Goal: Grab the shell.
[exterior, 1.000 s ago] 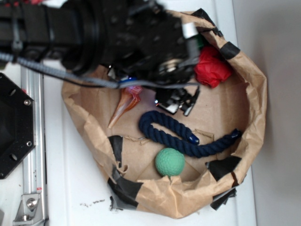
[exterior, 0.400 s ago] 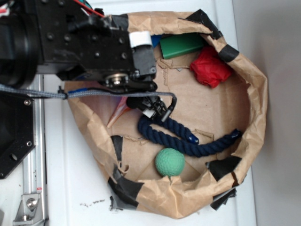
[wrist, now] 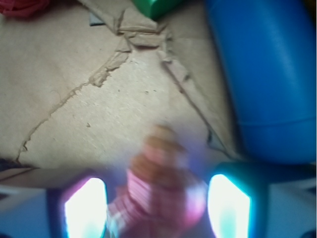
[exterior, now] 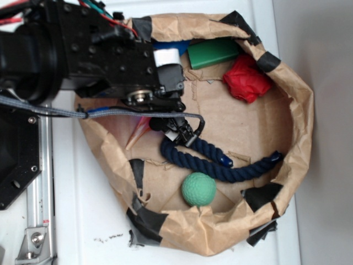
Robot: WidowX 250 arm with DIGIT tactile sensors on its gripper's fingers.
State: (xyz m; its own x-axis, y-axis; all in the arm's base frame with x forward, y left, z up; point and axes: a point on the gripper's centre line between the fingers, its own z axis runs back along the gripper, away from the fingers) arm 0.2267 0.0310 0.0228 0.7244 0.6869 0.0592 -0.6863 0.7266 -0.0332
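One shell [wrist: 158, 198] lies between the two glowing pads [wrist: 85, 208] of the open tool [wrist: 157, 210], untouched on either side, near one rope [exterior: 220, 160], one ball [exterior: 199, 189] and one blue cylinder [wrist: 262, 74] inside the paper wall [exterior: 300, 110].

No readable text, label or number shows anywhere.

You're looking down on a white tabletop [exterior: 83, 221], brightly and evenly lit, with a few dark specks near its lower edge. To your right, a plain grey surface [exterior: 325, 55] runs along the tabletop's side. On your left, a silver metal rail [exterior: 37, 221] runs along the tabletop.
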